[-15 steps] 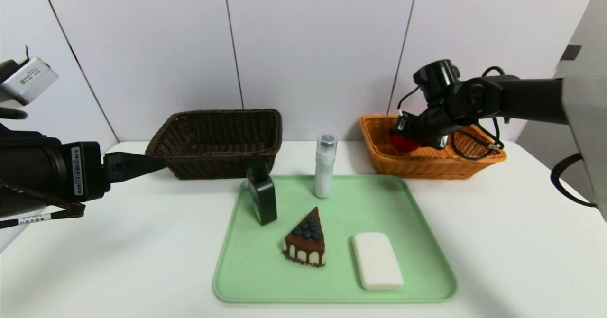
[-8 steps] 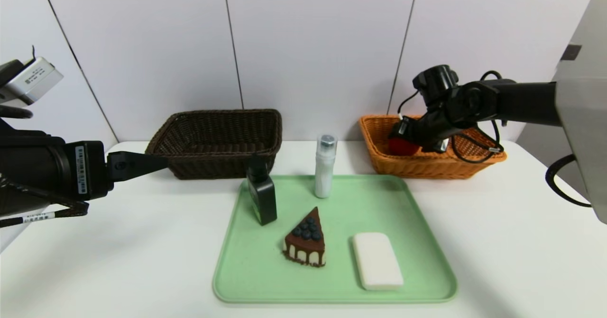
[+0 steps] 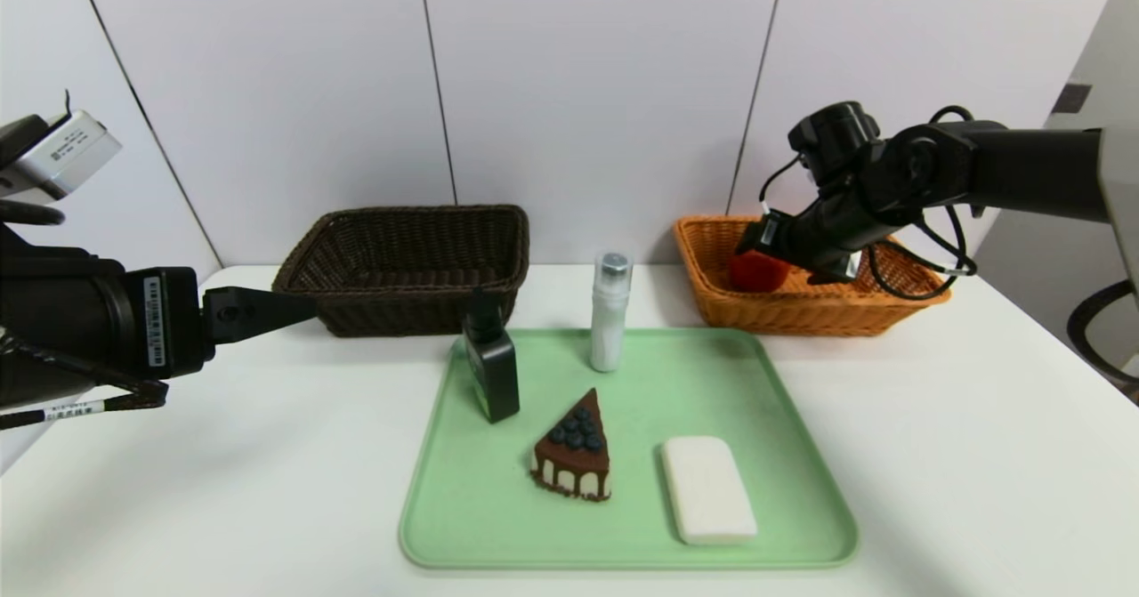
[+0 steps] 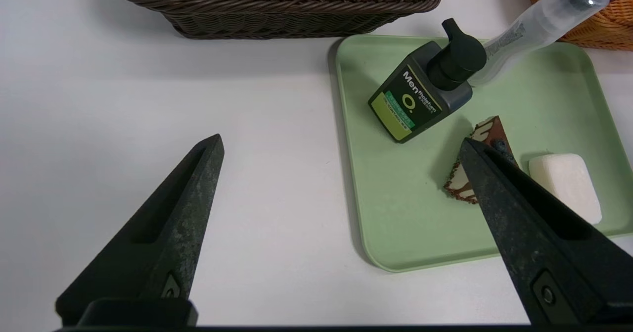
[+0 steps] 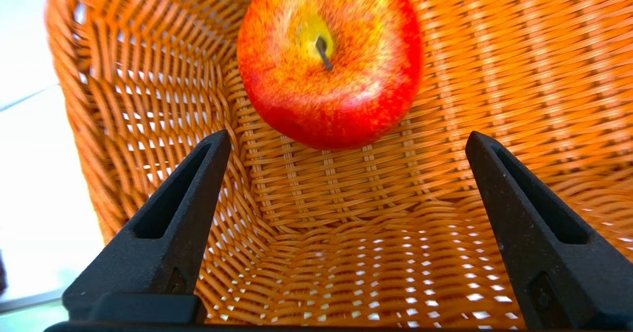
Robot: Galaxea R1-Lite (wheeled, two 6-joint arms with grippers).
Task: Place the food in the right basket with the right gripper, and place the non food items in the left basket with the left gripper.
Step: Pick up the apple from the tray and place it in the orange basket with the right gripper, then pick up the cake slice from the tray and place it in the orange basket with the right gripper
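The apple [image 5: 330, 60] lies on the woven floor of the orange basket [image 3: 805, 308], stem up, just ahead of the right gripper [image 5: 346, 144] and clear of both its fingers. That gripper hangs over the basket with its jaws spread wide and nothing between them; in the head view the apple shows as a red patch [image 3: 758, 270] just below and beside the gripper's tips.

Off to the gripper's left side, on the white table [image 3: 222, 472], sits the green tray [image 3: 792, 419]. On it stand a dark pump bottle [image 3: 494, 370] and a white spray bottle [image 3: 609, 312] at the far edge, with a chocolate cake slice [image 3: 574, 450] topped with blueberries and a white soap bar [image 3: 707, 488] nearer the robot.

The left gripper [image 4: 341, 144] is held above the table to the left of the tray, its jaws wide apart and empty. The brown basket [image 3: 405, 263] lies just ahead of it, and the pump bottle and cake slice are ahead and to its right
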